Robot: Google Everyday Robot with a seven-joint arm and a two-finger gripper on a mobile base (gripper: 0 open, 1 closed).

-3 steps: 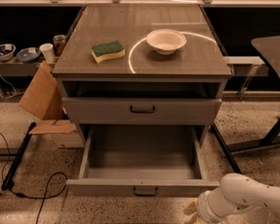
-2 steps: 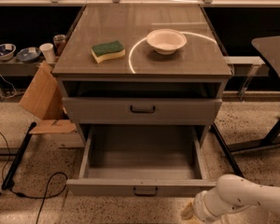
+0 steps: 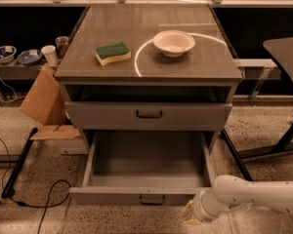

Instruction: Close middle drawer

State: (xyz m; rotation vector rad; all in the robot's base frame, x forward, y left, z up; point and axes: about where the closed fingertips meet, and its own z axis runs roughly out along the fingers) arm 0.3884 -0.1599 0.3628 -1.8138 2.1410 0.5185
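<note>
The middle drawer (image 3: 146, 179) is a wide grey shallow tray with a low strip-like front (image 3: 112, 197) and a small dark bar handle (image 3: 152, 199). It is pulled far out of the cabinet, and its tray looks empty. My white arm (image 3: 254, 196) reaches in from the lower right. My gripper (image 3: 189, 214) is at the arm's tip, low by the floor, just in front of the right end of the drawer front and right of the handle. Most of it is hidden behind the wrist.
Above is a grey drawer with a taller front panel (image 3: 149, 115), pushed in. The cabinet top (image 3: 151, 67) holds a green sponge (image 3: 113, 52) and a white bowl (image 3: 173, 42). Cardboard (image 3: 43, 101) and cables (image 3: 19, 179) lie to the left. A dark table's legs (image 3: 283, 140) stand to the right.
My arm has moved left, bringing the gripper closer to the right end of the middle drawer's front. The drawer has not moved.
</note>
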